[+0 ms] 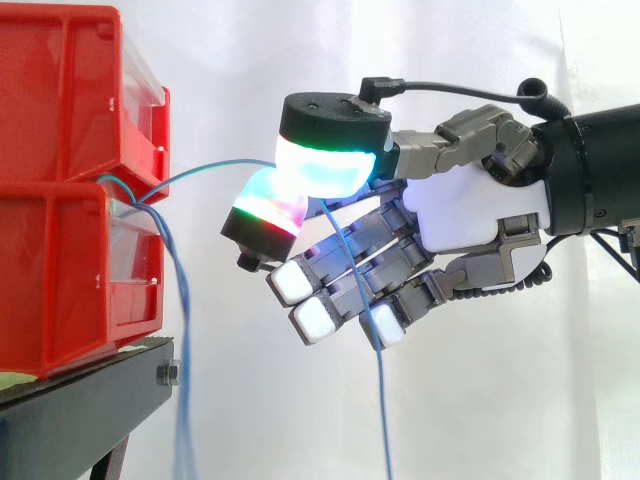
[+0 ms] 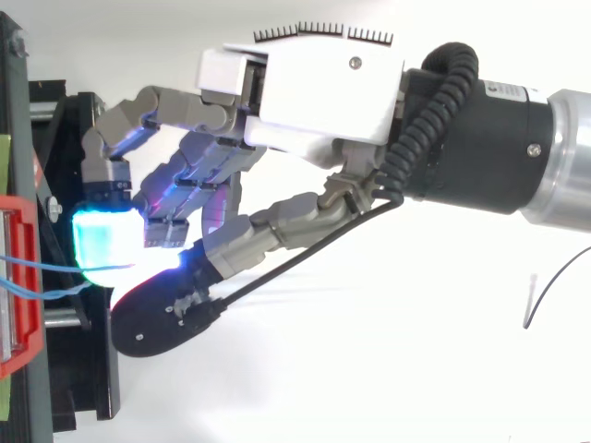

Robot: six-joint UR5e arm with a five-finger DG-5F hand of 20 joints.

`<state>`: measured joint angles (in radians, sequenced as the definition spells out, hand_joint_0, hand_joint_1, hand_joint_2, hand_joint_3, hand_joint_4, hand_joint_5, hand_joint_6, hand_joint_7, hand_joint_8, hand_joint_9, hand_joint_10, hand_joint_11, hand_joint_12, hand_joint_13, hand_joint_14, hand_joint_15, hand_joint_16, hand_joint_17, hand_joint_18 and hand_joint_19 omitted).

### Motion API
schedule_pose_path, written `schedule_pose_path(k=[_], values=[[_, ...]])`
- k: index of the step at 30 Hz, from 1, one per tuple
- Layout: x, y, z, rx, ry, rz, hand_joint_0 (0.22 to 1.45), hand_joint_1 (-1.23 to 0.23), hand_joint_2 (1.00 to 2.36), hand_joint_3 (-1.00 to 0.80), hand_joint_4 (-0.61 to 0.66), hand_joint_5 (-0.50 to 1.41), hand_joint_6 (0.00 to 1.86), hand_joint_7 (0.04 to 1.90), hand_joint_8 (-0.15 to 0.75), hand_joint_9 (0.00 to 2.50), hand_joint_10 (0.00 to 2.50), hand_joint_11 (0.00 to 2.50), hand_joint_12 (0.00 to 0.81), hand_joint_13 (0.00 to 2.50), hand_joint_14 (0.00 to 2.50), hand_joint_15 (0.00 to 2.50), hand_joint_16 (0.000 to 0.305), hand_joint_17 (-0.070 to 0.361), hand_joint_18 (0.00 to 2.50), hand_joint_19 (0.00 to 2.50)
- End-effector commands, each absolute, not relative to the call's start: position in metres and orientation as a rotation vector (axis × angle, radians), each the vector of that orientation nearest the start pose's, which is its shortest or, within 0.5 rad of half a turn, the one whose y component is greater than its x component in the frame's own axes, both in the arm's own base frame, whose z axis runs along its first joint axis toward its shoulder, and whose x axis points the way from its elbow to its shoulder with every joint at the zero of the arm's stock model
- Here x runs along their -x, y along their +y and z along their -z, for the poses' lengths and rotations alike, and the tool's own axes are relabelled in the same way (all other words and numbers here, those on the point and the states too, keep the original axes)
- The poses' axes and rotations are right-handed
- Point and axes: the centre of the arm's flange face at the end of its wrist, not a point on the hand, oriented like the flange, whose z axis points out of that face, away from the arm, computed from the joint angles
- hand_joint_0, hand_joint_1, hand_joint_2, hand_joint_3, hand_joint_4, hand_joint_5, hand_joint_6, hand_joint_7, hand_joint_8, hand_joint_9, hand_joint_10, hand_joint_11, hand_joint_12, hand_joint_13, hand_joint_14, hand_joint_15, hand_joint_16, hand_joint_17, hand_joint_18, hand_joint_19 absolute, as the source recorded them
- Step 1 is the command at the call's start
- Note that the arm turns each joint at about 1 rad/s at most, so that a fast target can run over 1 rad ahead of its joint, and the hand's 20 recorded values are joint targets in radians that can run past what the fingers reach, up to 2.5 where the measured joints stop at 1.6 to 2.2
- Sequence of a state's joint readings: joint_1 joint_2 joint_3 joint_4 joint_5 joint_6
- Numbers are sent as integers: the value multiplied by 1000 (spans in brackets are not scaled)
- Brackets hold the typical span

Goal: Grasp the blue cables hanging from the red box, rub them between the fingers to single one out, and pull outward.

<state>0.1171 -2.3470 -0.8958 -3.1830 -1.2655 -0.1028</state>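
Left: red box [image 1: 60, 250] on the black stand [image 1: 80, 410], blue cables [image 1: 140, 195] leaving its lower front, one strand [image 1: 183, 400] dangling beside the stand. Mid-frame: the other strand [image 1: 215, 165] drawn rightward into the hand [image 1: 470, 215], pinched between two glowing fingertips [image 1: 325, 165], tail hanging below. Seems singled out already; calls now for a steady outward pull, pinch kept tight.

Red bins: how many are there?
2. The upper red bin sits on the lower red bin, which rests on the black stand at the side view's left. More may hide beyond that edge.
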Motion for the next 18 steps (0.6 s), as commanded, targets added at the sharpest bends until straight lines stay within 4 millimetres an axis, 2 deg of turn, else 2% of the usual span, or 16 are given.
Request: schedule_pose_path(k=[1, 3, 7, 11, 18], values=[[-782, -73, -314, -1297, 1239, -905, 702, -879, 1000, -490, 39, -183, 877, 1026, 334, 785, 12, 645, 406, 874, 18, 562, 56, 125, 999, 649], [-782, -73, -314, -1297, 1239, -905, 688, -883, 1000, -499, 58, -184, 876, 1024, 333, 783, 12, 647, 407, 873, 17, 566, 56, 125, 997, 649], [-782, -73, -314, -1297, 1239, -905, 566, -829, 1000, -500, 114, -182, 872, 1015, 345, 790, 14, 654, 418, 879, 18, 578, 57, 128, 990, 680], [-782, -73, -314, -1296, 1238, -906, 511, -795, 1000, -500, 156, -176, 862, 1009, 366, 811, 14, 653, 433, 894, 17, 578, 61, 137, 1015, 678], [-782, -73, -315, -1296, 1238, -906, 511, -748, 1000, -500, 153, -167, 850, 1028, 371, 829, 12, 646, 435, 905, 16, 574, 61, 138, 1024, 684]])
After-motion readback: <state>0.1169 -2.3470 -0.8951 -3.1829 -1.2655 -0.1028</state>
